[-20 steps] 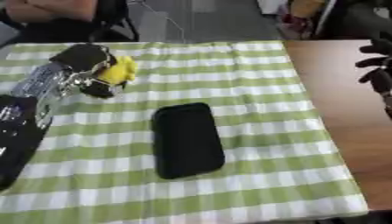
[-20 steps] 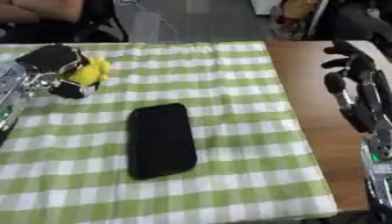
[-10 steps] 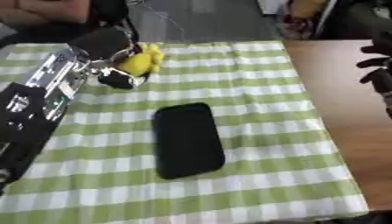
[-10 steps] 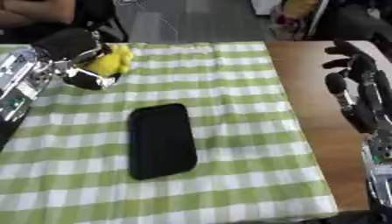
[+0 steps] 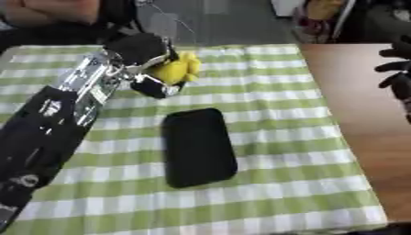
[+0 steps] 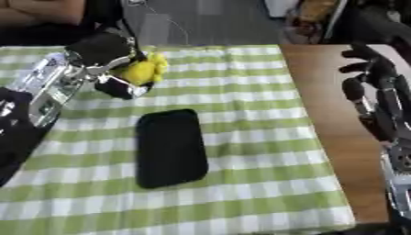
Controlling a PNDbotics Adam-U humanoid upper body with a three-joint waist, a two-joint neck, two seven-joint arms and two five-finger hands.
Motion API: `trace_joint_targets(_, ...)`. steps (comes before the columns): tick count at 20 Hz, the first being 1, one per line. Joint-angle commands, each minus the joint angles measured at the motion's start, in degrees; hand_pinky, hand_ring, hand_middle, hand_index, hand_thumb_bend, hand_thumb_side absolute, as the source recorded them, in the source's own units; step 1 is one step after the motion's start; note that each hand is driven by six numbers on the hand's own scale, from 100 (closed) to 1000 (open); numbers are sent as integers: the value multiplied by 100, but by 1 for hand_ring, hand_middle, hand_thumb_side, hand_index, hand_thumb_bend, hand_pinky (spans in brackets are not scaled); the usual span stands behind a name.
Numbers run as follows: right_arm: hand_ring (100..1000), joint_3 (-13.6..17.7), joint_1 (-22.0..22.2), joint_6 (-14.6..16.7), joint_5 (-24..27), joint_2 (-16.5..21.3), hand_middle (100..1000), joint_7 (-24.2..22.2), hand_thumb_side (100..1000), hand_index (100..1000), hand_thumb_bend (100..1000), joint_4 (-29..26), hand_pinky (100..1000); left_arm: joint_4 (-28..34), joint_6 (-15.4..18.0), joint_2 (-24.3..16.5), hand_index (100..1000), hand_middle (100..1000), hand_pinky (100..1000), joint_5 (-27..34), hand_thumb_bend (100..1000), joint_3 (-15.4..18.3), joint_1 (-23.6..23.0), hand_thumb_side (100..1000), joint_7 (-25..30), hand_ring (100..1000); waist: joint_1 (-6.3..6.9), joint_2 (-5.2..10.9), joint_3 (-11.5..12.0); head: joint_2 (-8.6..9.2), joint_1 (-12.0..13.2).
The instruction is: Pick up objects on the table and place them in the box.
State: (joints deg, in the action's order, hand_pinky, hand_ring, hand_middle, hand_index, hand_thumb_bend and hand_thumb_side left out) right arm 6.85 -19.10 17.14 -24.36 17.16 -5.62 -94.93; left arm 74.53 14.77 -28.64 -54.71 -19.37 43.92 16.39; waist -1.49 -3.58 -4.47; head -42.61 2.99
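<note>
Broadly, a green-and-white checked tablecloth [image 5: 265, 114] covers most of the table, with bare brown tabletop [image 5: 361, 105] showing along its right side. An open black tray shows in both views, likely the box where the things are meant to go.

Taking the black tray [image 5: 198, 147] in the middle of the cloth as the landmark: it lies flat, its long side running away from the robot, untouched and well apart from both hands. It looks like a shallow tray with a raised rim.

Up and to the left of the tray, the left hand [image 5: 144, 57] is raised above the cloth at the end of its silver-and-black arm, which comes in from the lower left. Its fingers are curled round a small yellow object [image 5: 178, 69], soft-looking and perhaps a toy, which juts out on the side facing the tray. Held clear of the cloth like this, the object seems to be in mid-carry toward the box, a judgement only.

Far to the right of the tray, over the bare wood, the right hand [image 6: 373, 101] waits idle, its fingers relaxed and holding nothing.
</note>
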Motion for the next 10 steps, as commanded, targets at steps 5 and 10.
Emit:
trace_joint_targets(5,684,5,-115,7,-1,94,781,-16,1000,937,656,-64,510,12,77,18,164,100,100,34,100,-30,101,412,15,100,-1,82,-6,71,32)
trace_joint_targets(10,684,5,-121,7,1,98,781,-18,1000,937,657,-62,510,56,124,37,164,100,100,74,100,-90,84,412,37,100,-1,73,-1,65,32)
